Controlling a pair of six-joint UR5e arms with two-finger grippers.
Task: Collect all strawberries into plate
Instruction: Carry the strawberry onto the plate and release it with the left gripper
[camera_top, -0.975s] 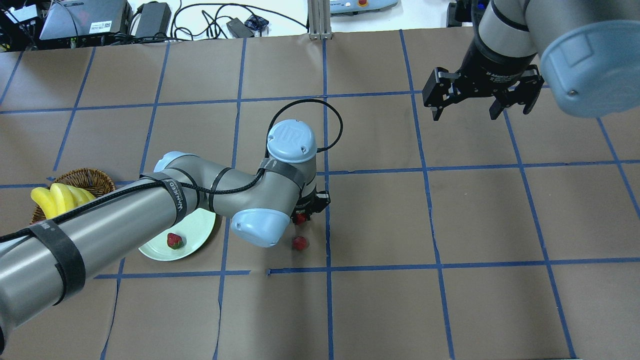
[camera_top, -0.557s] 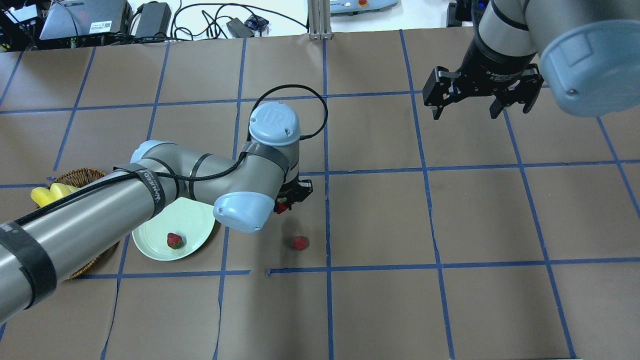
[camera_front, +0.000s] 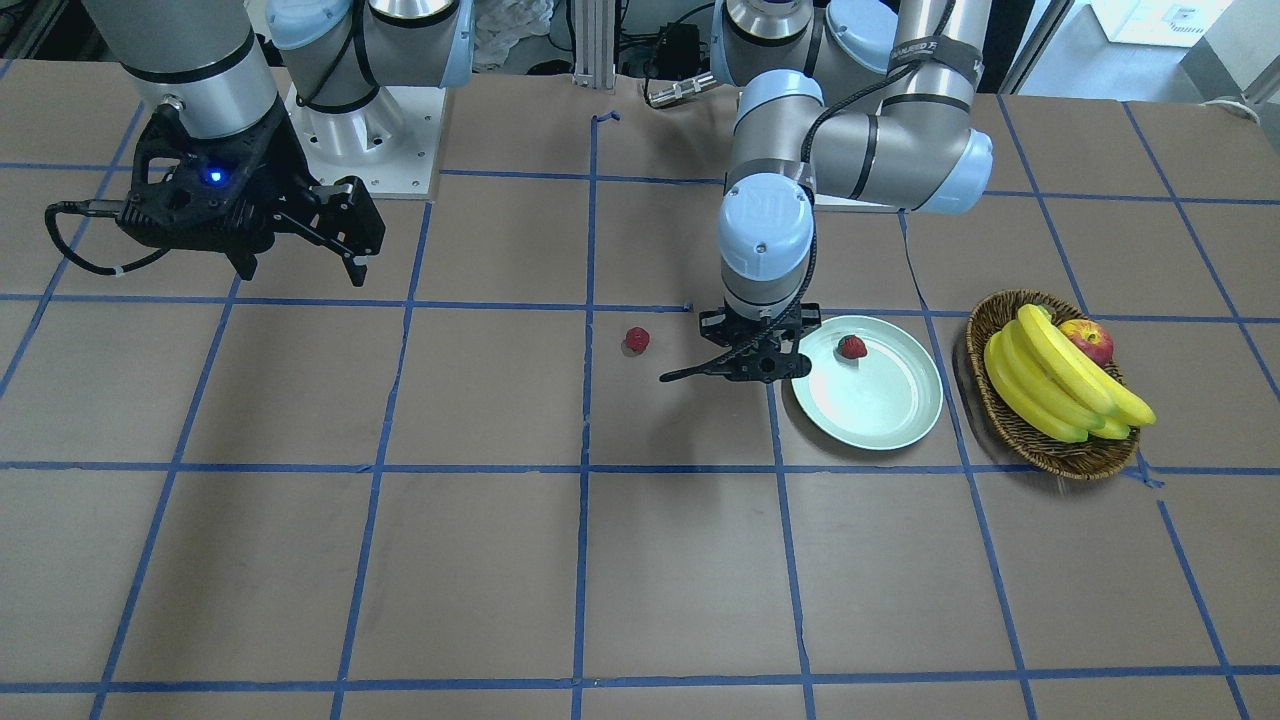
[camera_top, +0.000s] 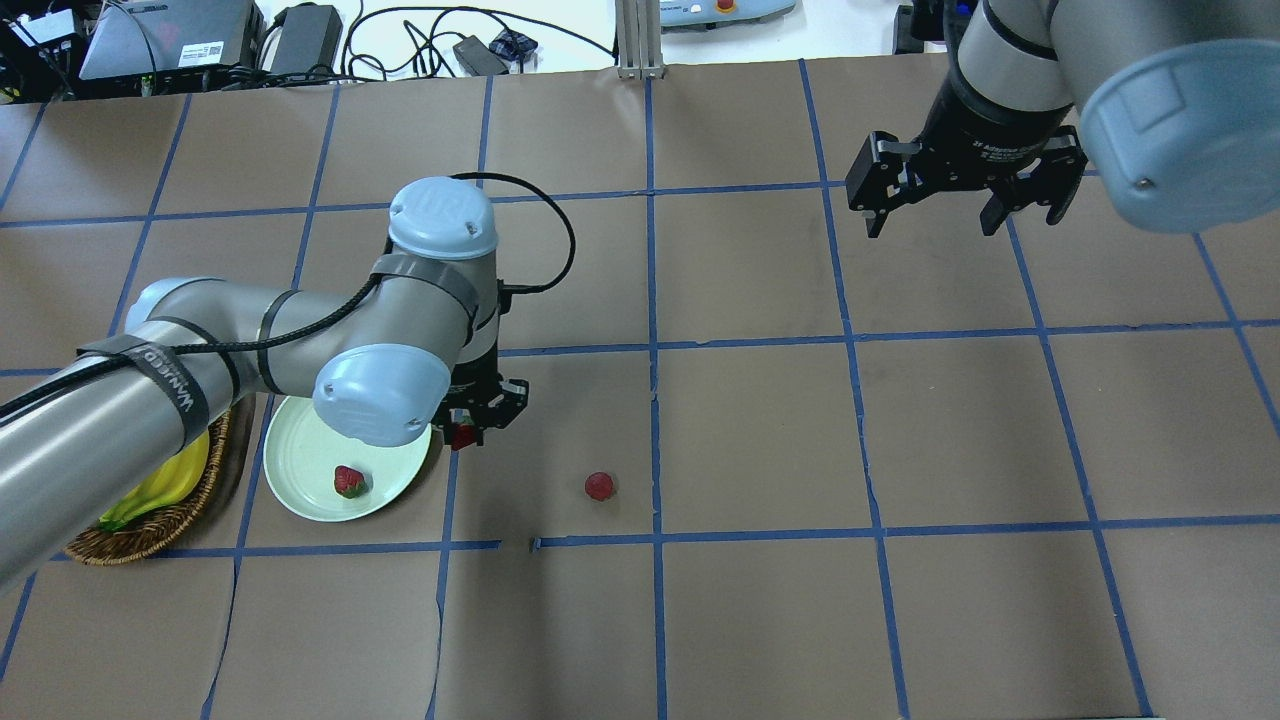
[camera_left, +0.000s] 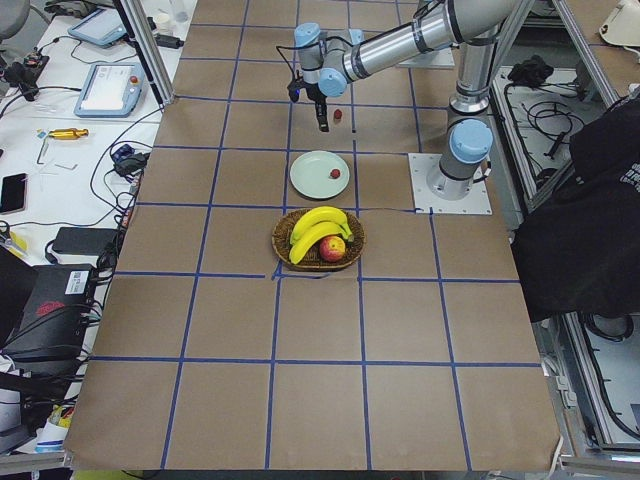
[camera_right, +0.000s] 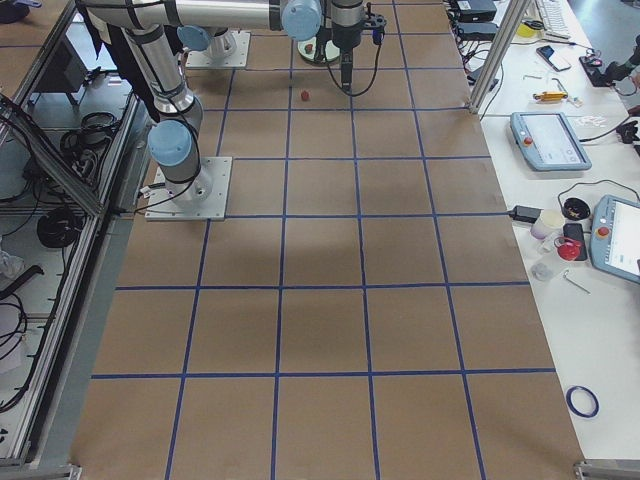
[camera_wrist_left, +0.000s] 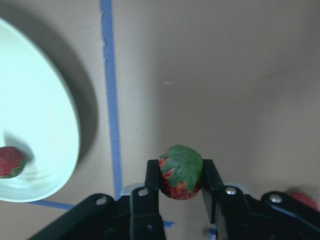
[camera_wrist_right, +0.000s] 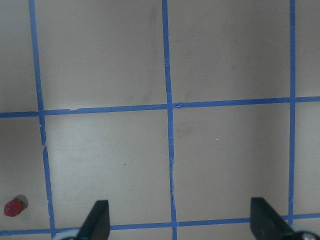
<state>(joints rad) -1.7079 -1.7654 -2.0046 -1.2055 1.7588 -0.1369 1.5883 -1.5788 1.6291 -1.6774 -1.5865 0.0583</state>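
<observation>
One strawberry (camera_top: 349, 482) lies on the mint plate (camera_top: 305, 445), another strawberry (camera_top: 599, 486) on the table (camera_top: 760, 430), a third strawberry (camera_wrist_left: 180, 171) between fingers (camera_wrist_left: 152, 182).

Glossy plate (camera_front: 880, 405), woven wicker basket (camera_front: 1040, 447), matt paper tabletop (camera_front: 480, 400)

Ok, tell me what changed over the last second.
The left pincer, shut on the held strawberry throughout, carried it leftward in the overhead view, from beside the loose strawberry to just short of the plate; nothing was released. The plated strawberry, the loose strawberry, the plate and the open right pincer stayed put.
</observation>
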